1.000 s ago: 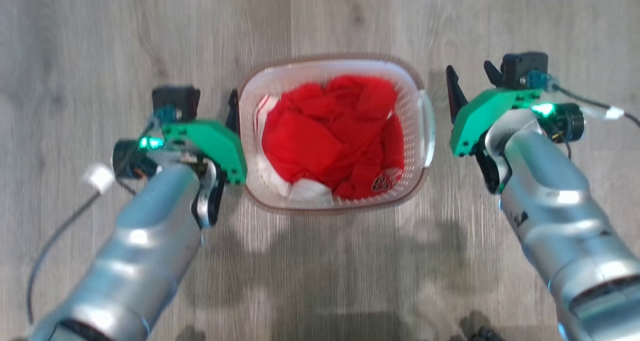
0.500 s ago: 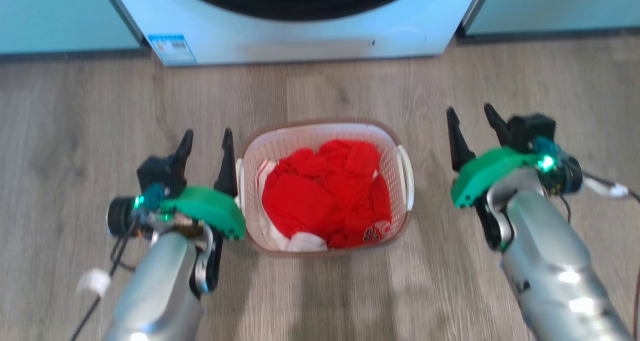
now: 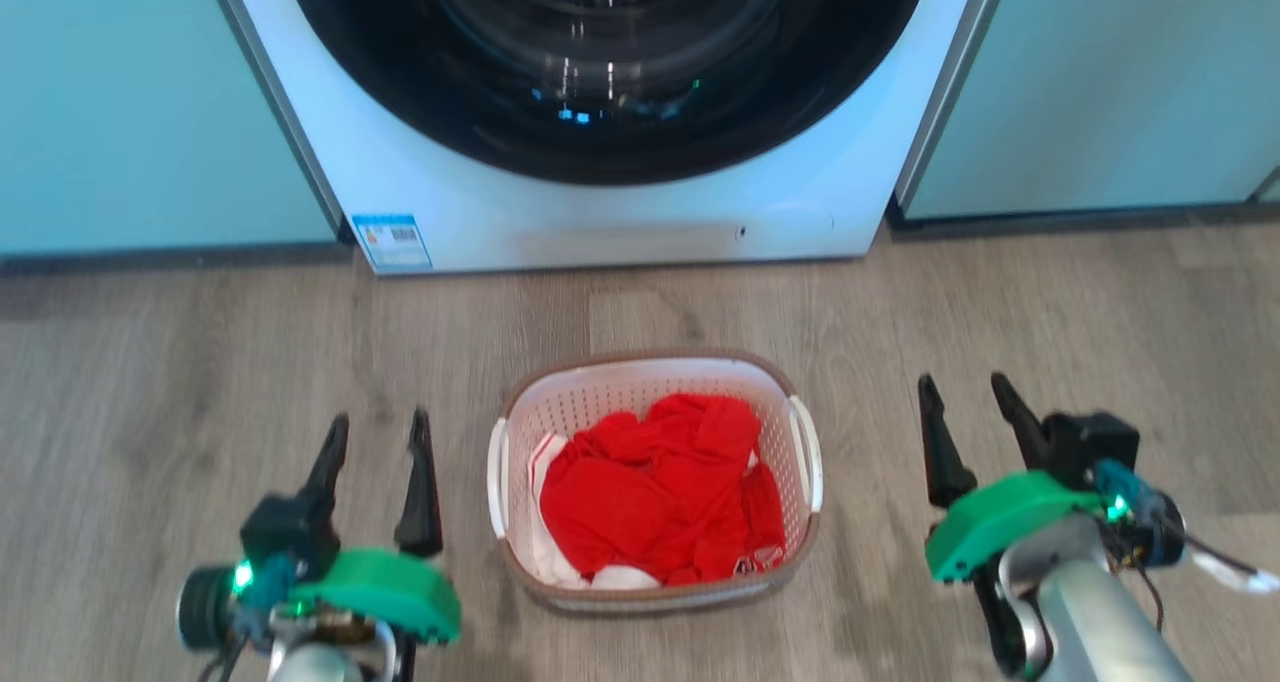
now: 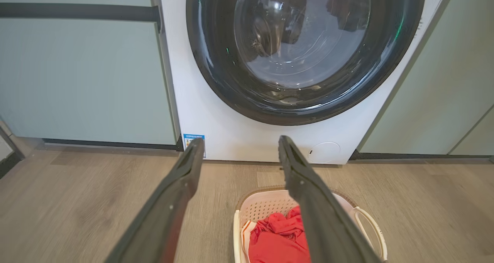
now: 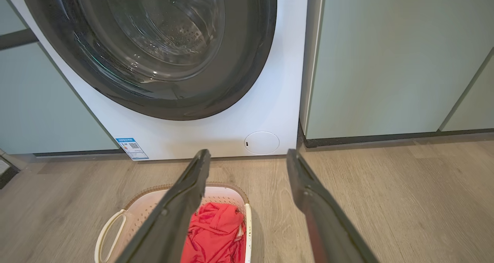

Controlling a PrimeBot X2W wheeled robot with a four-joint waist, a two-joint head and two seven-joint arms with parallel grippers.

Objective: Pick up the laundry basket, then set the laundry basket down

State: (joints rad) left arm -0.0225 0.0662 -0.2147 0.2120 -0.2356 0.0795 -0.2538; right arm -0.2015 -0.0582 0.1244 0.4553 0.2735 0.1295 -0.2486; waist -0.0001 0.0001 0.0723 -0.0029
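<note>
The laundry basket (image 3: 655, 592), white with perforated walls, a brown rim band and white side handles, stands on the wood floor in front of the washing machine, with red and white clothes (image 3: 660, 492) inside. My left gripper (image 3: 378, 437) is open to the basket's left, apart from it. To the basket's right my right gripper (image 3: 965, 402) hangs open, holding nothing. The left wrist view has the basket (image 4: 270, 201) low between and behind the open left gripper (image 4: 240, 144). The basket (image 5: 144, 209) lies at the lower left of the right wrist view, behind the open right gripper (image 5: 249, 157).
A white front-loading washing machine (image 3: 600, 212) with a dark round door (image 3: 610, 62) stands just beyond the basket, set between pale green cabinet fronts (image 3: 150, 112). Wood floor (image 3: 180, 362) stretches to both sides of the basket.
The head camera has tilted up, bringing the washing machine into view. Both grippers have drawn away from the basket's sides and now sit higher and apart from it.
</note>
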